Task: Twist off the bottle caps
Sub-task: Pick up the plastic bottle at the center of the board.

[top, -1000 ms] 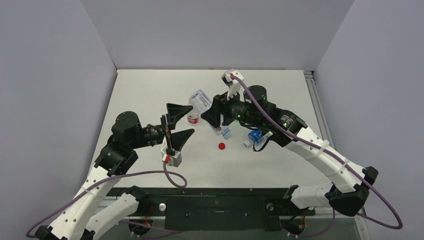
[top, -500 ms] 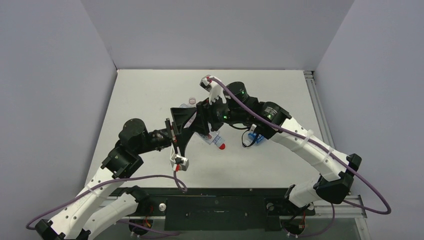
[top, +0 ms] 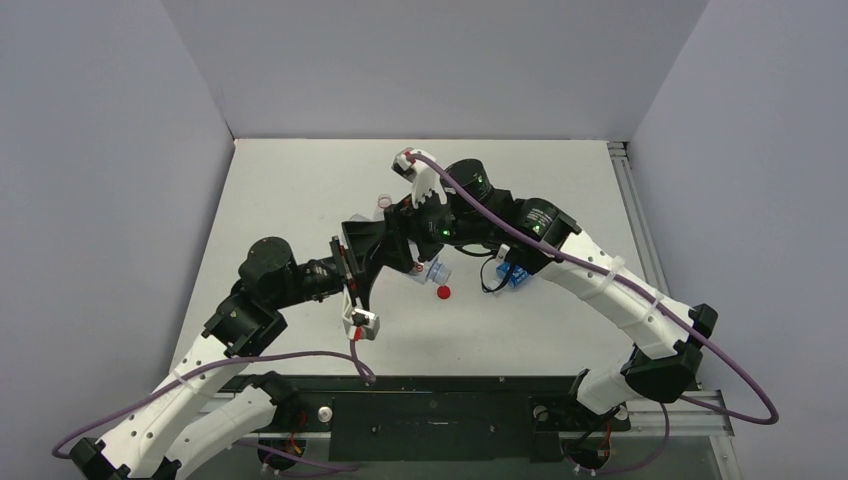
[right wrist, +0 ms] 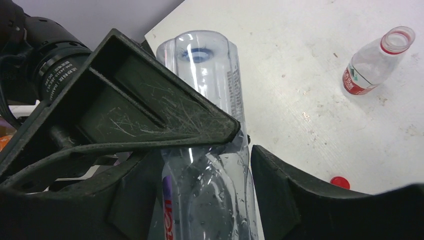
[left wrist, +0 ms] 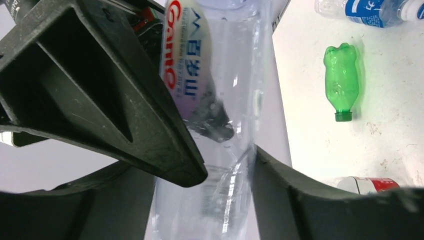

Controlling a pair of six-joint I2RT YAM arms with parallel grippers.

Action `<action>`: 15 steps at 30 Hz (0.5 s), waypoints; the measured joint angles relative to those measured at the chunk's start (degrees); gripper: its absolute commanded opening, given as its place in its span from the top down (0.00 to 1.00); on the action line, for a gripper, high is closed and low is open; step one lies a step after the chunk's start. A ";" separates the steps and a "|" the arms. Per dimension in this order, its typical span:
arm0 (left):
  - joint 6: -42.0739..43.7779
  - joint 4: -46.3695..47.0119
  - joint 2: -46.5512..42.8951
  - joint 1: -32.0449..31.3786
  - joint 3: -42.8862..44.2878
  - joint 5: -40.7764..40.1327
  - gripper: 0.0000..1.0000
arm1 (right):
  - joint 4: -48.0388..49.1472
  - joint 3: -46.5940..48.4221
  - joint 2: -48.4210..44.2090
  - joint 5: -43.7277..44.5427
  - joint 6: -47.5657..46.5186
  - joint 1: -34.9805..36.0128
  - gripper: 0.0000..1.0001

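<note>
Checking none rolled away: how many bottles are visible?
4: clear ribbed bottle between left gripper and right gripper; green bottle, blue-label bottle, red-label bottle on the table. Arms may hide more.

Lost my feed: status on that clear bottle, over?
Left tool shut on clear bottle. Right tool around it too, grip unclear. Red cap lies loose nearby.

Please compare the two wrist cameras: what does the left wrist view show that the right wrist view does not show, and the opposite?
Only the left wrist view: a green bottle with its green cap on, and a blue-label bottle. Only the right wrist view: a loose red cap on the table. Both: the clear bottle, close up, and the red-label bottle.
</note>
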 measured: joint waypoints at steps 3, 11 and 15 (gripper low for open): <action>-0.92 -0.28 -0.02 0.00 0.00 -0.57 0.54 | -0.15 0.24 -0.11 0.35 -0.31 -0.83 0.36; -5.05 1.14 -0.24 -0.22 -0.15 -3.23 0.61 | -1.97 3.15 -0.61 1.77 -0.61 -3.52 0.17; -14.12 3.43 -0.46 -0.22 -1.55 -5.49 0.66 | -0.46 3.32 -3.74 4.13 -0.17 -7.32 0.16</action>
